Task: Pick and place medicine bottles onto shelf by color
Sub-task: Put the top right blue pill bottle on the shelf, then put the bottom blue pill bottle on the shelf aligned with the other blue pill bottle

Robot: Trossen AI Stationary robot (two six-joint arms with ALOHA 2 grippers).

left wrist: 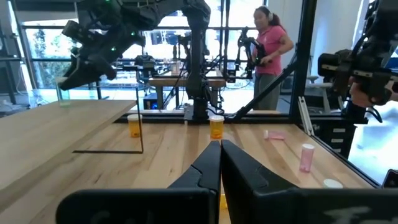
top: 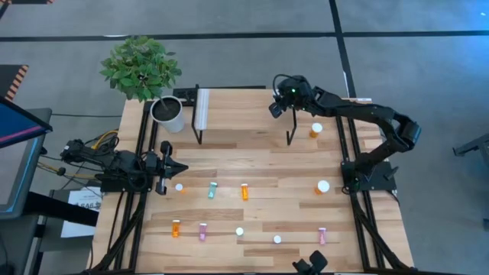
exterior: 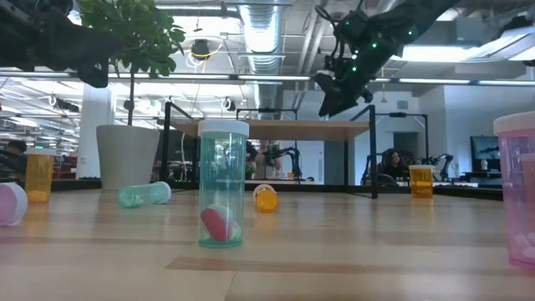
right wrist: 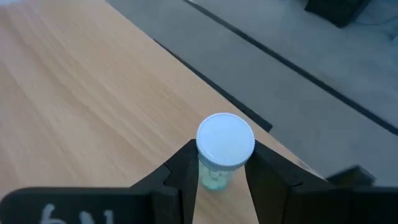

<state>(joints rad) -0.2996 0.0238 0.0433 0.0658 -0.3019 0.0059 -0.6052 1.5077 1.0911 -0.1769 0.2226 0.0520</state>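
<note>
My right gripper (top: 280,101) is over the right far part of the shelf (top: 237,107), a light wood plank top on thin black legs. It is shut on a teal bottle with a white cap (right wrist: 225,146). My left gripper (top: 176,166) is shut and empty, raised at the table's left side; its fingers meet in the left wrist view (left wrist: 219,155). Several bottles are spread over the table: an orange one (top: 244,191) and a teal one (top: 212,190) lie mid-table, and a pink one (top: 322,235) is near the front. My right gripper pinches the teal bottle's body just under its white cap (right wrist: 214,177) between its two fingers, one on each side. The fingers come in at a slant, more sideways than down. The bottle stands upright over the shelf's top near its edge; whether its bottom rests on the plank I cannot tell.
A white pot (top: 168,113) with a green plant stands at the shelf's left end. An orange bottle (top: 315,130) stands right of the shelf, a larger one (top: 322,186) nearer. An upright teal bottle (exterior: 222,184) is close to the low camera. People stand in the room behind.
</note>
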